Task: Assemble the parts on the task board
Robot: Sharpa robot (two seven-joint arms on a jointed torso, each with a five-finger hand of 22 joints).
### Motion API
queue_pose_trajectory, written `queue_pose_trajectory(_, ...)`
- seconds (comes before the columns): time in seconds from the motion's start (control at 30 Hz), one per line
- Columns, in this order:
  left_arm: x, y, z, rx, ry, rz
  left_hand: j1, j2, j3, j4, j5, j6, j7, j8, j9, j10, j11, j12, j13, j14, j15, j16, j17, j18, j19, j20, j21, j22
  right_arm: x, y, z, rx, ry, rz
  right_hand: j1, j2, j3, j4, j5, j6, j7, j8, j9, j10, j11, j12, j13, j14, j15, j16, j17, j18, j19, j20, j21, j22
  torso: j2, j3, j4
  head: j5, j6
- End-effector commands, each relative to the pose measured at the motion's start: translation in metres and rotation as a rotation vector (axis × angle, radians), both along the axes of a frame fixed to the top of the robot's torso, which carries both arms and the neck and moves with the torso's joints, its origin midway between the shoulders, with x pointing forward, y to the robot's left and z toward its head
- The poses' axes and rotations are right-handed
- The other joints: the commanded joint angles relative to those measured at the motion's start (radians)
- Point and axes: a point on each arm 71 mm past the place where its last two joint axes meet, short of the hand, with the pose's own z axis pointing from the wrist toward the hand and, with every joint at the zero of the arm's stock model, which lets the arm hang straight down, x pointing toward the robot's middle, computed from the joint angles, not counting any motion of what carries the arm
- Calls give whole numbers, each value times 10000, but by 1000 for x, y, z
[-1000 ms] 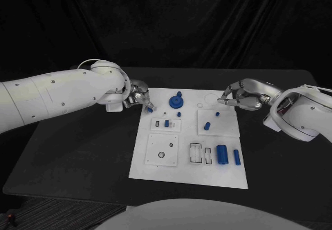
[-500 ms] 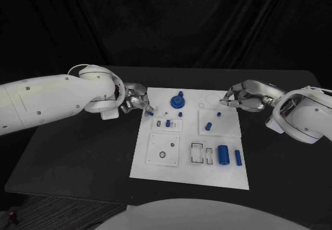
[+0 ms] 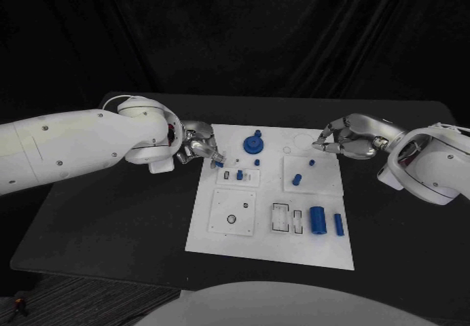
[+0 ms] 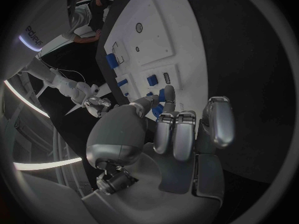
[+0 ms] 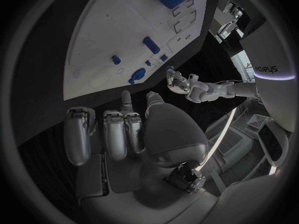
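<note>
Head view: left hand (image 3: 199, 147) sits at the far-left corner area of the white board (image 3: 227, 248), pinching a small blue peg (image 3: 217, 163) betw. thumb and a fingertip, peg tip just over the board edge. Left wrist view confirms: blue peg (image 4: 162, 95) held at the fingertips (image 4: 168, 95), other fingers curled in alongside.

Right hand (image 3: 345, 142) hovers at the board's far-right edge, fingers curled in, nothing seen in it; right wrist view shows that hand (image 5: 127, 129) w/ fingers bent inward and no part between them, so clenched on nothing as far as visible.

Parts rel. to the hands: a blue gear-shaped piece w/ upright stem (image 3: 252, 143) stands on the board just beyond the left hand's fingertips, between the two hands. A short blue pin (image 3: 257, 162) stands near it, and another blue piece (image 3: 239, 175) stands in a small raised plate beside the held peg. Near the right hand, a small blue stud (image 3: 310, 163) and a longer blue pin (image 3: 297, 179) stand on a square plate. Farther from both hands, toward the robot, a big blue cylinder (image 3: 317, 219) and a thin blue rod (image 3: 338, 224) lie side by side, close but apart. Board lies flat on the black bench (image 3: 117, 224).
</note>
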Motion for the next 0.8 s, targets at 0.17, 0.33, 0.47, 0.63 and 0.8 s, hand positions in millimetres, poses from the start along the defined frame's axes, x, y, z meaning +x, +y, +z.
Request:
queue_pose_trajectory(0.17, 0, -4, -7, -108, 97, -76, -51, 87, 95, 5, -158, 6, -36, -69, -20, 1061, 45, -6, 2610, 1056, 36, 26, 2635, 58, -25, 21, -23, 1594, 1, -2, -1, -28, -16, -128, 165, -41, -29, -60, 165, 73, 17, -78, -48, 1041, -28, 25, 2633, 1056, -2, 26, 2634, 114, 460, 0, -266, 2270, -1, -11, -16, 37, 0)
queue_pose_trajectory(0.33, 0, -6, -10, -86, 165, -87, -51, 91, 99, 3, -174, 10, -37, -69, -19, 1061, 45, -6, 2610, 1056, 36, 26, 2635, 56, -16, 21, -13, 1599, 2, 0, 0, 4, -62, -85, 193, -43, -27, -61, 209, 70, 17, -91, -61, 1041, -30, 25, 2633, 1056, -2, 26, 2634, 110, 465, -1, -258, 2274, -12, -13, -24, 16, 0)
queue_pose_trajectory(0.47, 0, -6, -13, -70, 219, -90, -51, 102, 111, 1, -198, 14, -39, -69, -19, 1061, 44, -6, 2610, 1056, 36, 26, 2635, 55, -12, 22, -10, 1602, 2, -1, 0, 8, -79, -95, 213, -47, -24, -62, 248, 69, 18, -99, -70, 1041, -29, 25, 2633, 1056, -3, 26, 2634, 113, 460, -1, -268, 2271, -7, -10, -4, 9, 0)
queue_pose_trajectory(0.63, 0, -7, -16, -54, 304, -127, -54, 112, 118, 5, -212, 17, -37, -69, -20, 1061, 44, -6, 2610, 1056, 36, 26, 2635, 57, -15, 22, -16, 1601, 3, -2, -1, -8, -75, -113, 234, -50, -22, -62, 296, 72, 18, -106, -79, 1041, -30, 25, 2633, 1056, -4, 26, 2634, 115, 454, -2, -278, 2267, 12, -8, -2, 9, 0)
queue_pose_trajectory(0.8, -2, -9, -19, -42, 397, -177, -58, 122, 124, 9, -220, 15, -35, -74, -24, 1061, 44, -6, 2610, 1056, 36, 26, 2635, 55, -11, 22, -12, 1604, 3, -2, -1, -7, -82, -105, 243, -51, -21, -62, 317, 73, 18, -109, -83, 1041, -30, 25, 2633, 1056, -4, 26, 2634, 116, 450, -2, -284, 2265, 16, -13, -9, 25, 0)
